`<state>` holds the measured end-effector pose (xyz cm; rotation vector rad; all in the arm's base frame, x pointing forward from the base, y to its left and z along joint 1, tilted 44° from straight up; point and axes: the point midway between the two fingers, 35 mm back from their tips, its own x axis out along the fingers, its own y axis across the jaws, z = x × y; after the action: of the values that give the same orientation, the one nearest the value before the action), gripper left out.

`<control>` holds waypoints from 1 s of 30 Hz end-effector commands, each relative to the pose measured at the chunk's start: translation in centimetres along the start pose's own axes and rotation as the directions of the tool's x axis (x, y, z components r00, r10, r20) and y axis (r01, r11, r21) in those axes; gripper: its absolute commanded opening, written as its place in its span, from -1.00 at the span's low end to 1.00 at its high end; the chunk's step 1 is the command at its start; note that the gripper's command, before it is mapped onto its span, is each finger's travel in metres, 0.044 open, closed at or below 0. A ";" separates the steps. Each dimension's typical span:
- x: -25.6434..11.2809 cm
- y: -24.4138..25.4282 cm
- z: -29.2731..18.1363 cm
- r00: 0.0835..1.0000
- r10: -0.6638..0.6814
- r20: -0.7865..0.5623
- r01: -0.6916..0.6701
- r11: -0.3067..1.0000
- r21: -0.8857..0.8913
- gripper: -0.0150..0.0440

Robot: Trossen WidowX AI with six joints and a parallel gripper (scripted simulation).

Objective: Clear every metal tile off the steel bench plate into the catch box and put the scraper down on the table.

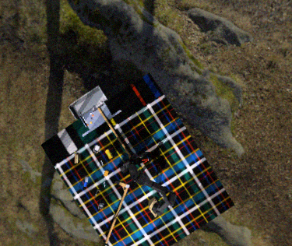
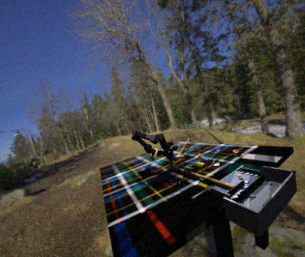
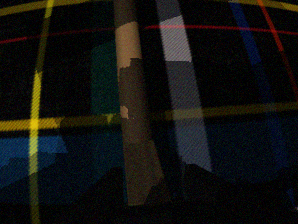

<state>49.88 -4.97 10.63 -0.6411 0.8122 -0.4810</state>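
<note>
The long scraper has a wooden shaft that runs from my gripper out to the steel bench plate. My gripper is shut on the shaft, low over the table. The scraper's far end is at the plate, close to the catch box; its blade is dark and hard to make out. Several small orange and pale tiles lie on the plate beside the blade. A greyish piece shows inside the box. The wrist view shows neither plate nor tiles.
A second wooden-handled tool lies on the tartan-covered table. A yellow object and a white one are left of the scraper shaft in the top view. A red-handled tool lies right of the gripper.
</note>
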 end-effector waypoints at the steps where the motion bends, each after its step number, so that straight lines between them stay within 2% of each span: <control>1: 0.3 -0.1 1.0 1.000 0.001 0.013 -0.001 1.000 0.006 -0.49; 30: 0.9 0.5 1.2 1.000 -0.001 0.007 0.001 1.000 0.003 -0.49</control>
<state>51.49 -4.88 10.45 -0.6401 0.8088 -0.4817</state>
